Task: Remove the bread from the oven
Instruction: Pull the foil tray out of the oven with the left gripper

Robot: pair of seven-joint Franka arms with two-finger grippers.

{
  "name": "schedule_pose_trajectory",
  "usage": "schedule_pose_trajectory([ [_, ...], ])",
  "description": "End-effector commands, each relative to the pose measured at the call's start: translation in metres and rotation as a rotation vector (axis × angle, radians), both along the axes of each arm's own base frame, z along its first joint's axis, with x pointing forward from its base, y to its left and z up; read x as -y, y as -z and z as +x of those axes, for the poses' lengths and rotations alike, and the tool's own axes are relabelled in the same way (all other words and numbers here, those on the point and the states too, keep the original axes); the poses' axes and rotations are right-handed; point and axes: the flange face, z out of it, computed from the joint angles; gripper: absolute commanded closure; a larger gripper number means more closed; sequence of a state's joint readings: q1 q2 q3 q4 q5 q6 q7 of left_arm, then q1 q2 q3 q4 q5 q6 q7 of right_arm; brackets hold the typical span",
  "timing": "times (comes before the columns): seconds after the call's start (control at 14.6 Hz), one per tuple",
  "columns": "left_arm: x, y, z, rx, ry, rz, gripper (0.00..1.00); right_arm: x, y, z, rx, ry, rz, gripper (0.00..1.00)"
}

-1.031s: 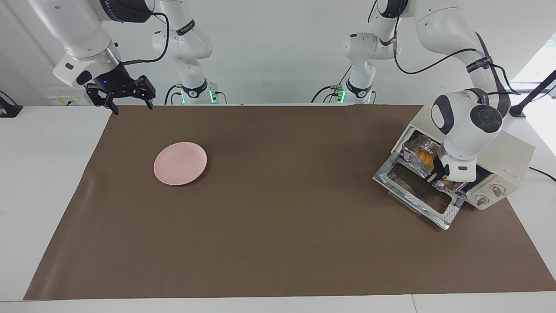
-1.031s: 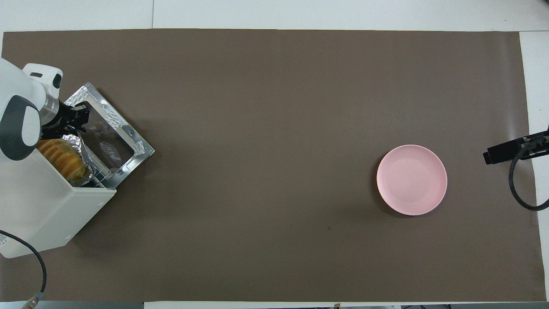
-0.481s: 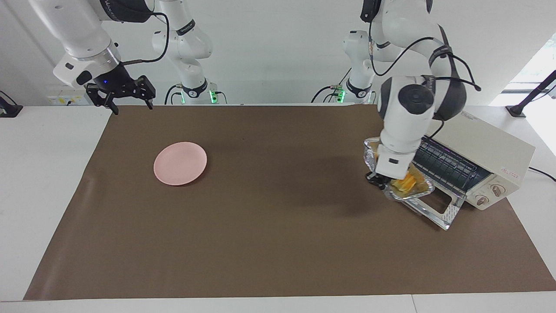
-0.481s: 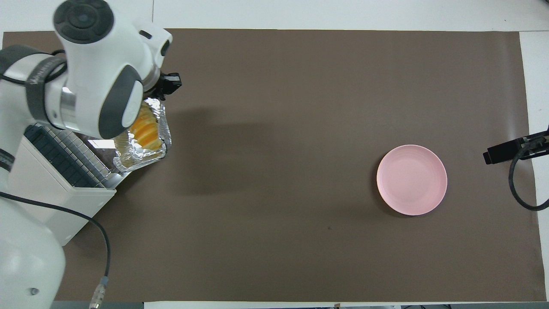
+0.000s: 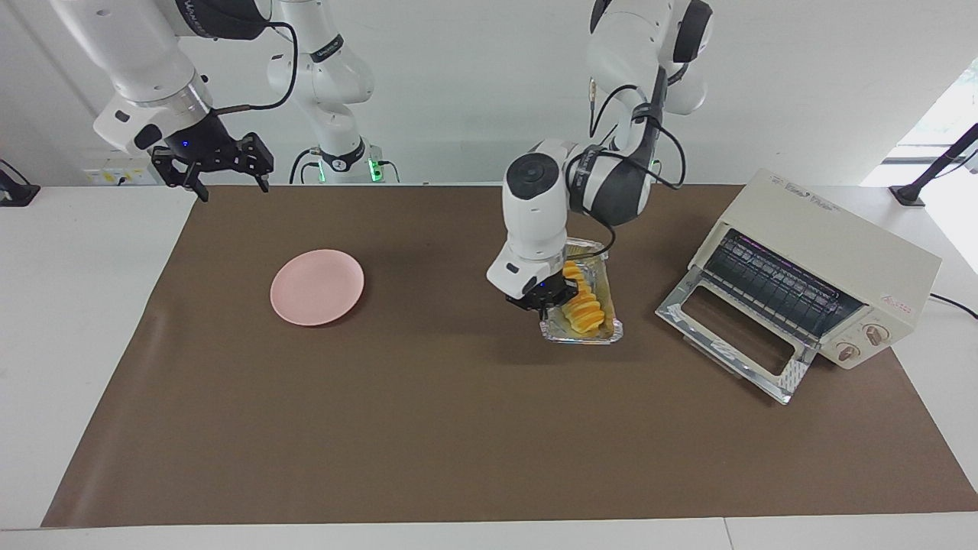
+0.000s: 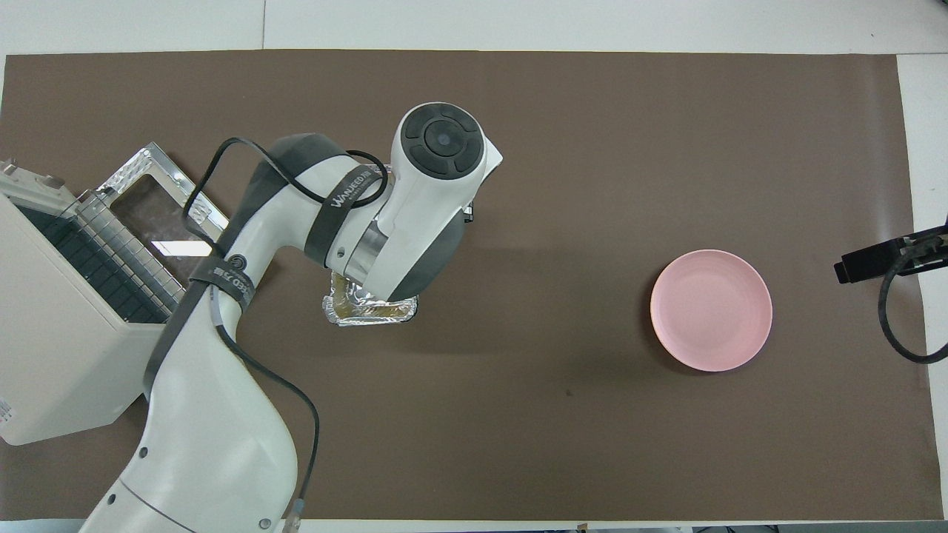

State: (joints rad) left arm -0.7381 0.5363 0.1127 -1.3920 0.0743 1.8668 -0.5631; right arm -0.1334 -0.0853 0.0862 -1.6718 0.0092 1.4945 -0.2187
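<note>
The left gripper (image 5: 544,299) is clamped on the rim of a crinkled foil tray (image 5: 603,330) that carries the bread (image 5: 582,307), holding it over the middle of the brown mat (image 5: 458,428) between the oven (image 5: 833,252) and a pink plate (image 5: 317,286) (whether the tray touches the mat I cannot tell). The oven stands at the left arm's end of the mat, its glass door (image 5: 733,340) folded down flat and its rack bare. The right gripper (image 5: 216,166) waits with fingers spread above the middle of the mat's edge at the right arm's end.
</note>
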Motion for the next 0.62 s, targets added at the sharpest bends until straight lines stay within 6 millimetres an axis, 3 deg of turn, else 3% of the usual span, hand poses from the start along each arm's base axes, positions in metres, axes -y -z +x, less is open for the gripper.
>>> schedule_pose_trajectory([
  [0.0, 0.014, 0.021, 0.006, -0.03, 0.003, -0.013, 1.0, 0.003, -0.003, -0.006, 0.0, -0.016, -0.018, 0.0],
  [0.34, 0.022, 0.038, 0.006, -0.063, -0.094, -0.094, 1.0, 0.003, -0.001, -0.007, -0.012, -0.016, -0.017, 0.0],
  [0.55, 0.039, 0.066, -0.002, -0.036, -0.106, -0.048, 1.0, 0.002, -0.002, -0.008, -0.012, -0.017, -0.017, 0.0],
])
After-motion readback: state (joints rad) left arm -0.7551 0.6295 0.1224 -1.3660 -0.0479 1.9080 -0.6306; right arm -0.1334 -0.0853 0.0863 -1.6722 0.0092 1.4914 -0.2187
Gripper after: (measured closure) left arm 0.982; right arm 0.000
